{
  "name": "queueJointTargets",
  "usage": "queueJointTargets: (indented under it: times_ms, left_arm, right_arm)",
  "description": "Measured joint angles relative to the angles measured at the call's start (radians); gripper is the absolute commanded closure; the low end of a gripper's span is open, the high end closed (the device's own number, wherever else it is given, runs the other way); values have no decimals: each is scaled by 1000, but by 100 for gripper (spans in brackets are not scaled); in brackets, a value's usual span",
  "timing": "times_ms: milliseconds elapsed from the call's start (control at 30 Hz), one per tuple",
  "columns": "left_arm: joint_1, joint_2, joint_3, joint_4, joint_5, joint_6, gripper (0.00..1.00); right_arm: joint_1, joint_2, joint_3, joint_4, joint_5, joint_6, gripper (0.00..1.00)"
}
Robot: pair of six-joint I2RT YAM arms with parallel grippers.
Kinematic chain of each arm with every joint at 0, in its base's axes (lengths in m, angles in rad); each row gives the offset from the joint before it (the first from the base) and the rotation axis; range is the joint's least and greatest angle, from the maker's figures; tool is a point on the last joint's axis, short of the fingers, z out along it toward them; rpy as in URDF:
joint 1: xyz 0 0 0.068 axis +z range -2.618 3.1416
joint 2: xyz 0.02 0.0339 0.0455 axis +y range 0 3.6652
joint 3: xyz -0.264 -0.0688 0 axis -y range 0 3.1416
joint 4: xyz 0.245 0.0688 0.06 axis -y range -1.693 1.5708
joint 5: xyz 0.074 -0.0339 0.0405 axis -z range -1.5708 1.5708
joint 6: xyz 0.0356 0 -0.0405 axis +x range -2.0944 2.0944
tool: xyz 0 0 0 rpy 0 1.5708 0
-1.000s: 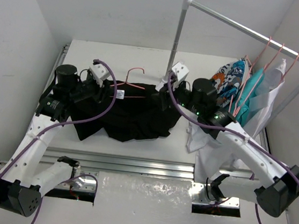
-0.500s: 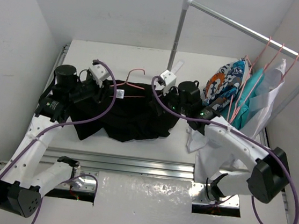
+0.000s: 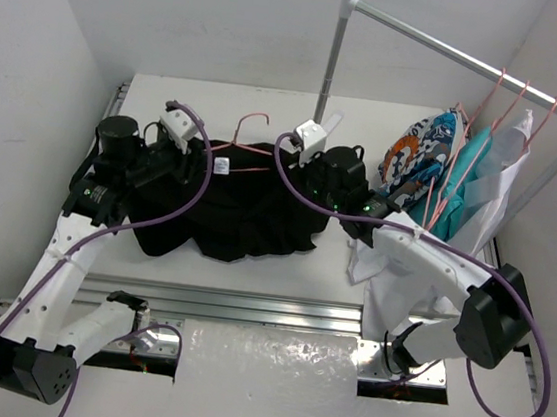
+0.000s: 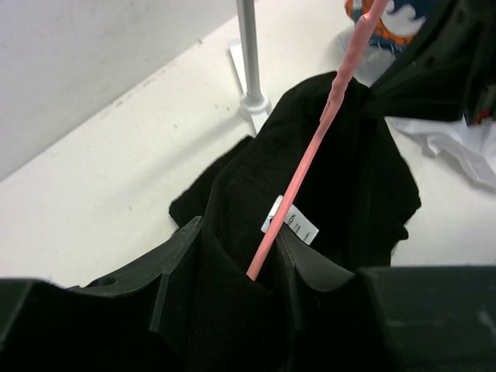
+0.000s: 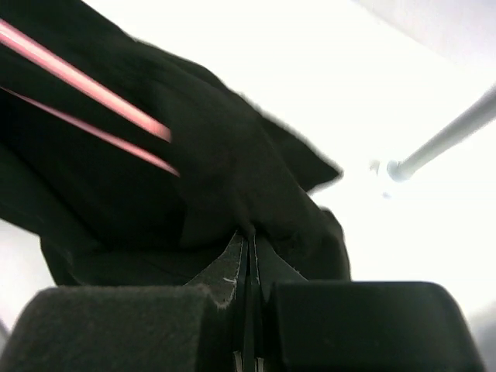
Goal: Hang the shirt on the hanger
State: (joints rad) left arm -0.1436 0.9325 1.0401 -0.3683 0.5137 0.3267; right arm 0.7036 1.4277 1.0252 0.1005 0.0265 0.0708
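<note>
The black shirt (image 3: 243,215) lies crumpled mid-table, its white neck label (image 3: 222,166) showing. The pink wire hanger (image 3: 255,125) rests on its far part, hook pointing away. My left gripper (image 3: 185,161) is at the shirt's left collar. In the left wrist view its jaws (image 4: 240,267) are shut on a fold of the shirt (image 4: 341,163) with the hanger's wire (image 4: 310,155) running into that fold beside the label (image 4: 291,221). My right gripper (image 3: 298,168) is at the shirt's right edge, shut (image 5: 249,236) on a pinch of the shirt (image 5: 232,170); the hanger's wires (image 5: 85,81) run to the left.
A white garment rack (image 3: 331,59) stands at the back right, with patterned (image 3: 420,154), teal (image 3: 468,175) and white clothes on pink hangers. A white cloth (image 3: 382,271) lies under the right arm. A metal rail (image 3: 247,306) runs along the near edge.
The right gripper moved left onto the shirt's right edge and closed on the fabric. The left gripper shifted slightly away with the collar and hanger.
</note>
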Motion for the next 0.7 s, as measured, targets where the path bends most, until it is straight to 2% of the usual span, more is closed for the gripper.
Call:
queueJointTargets:
  times_ms: [233,400,433,467,500,533,567,700]
  left_arm:
    - [0,36,75,88,-45,-76,100]
    - [0,69,123,121,-88,-106,100]
    - [0,78,134,124,-90,-117,100]
    - [0,87,144,127,-90,-127,100]
    - [0,98,153,135,-89,-139,100]
    - [0,110,161,146,-88,-155,100]
    - [0,124,169,156,-85,-172,100]
    - [0,196,219,179,-72,-240,100]
  right_arm:
    - [153,2,117,102,42,-87,100]
    - [193,0,116,168,20,-93,99]
    - [193,-6,89,188,21,-93,88]
    - [193,-13,63,195,23,-90,64]
    - [191,-22,29,201,22,-85,39]
    - [190,-29,-3,200,21,-92,4]
    - [190,-34,-29,191,20,-87,1]
    - [190,-73,-138,162,39,-90,1]
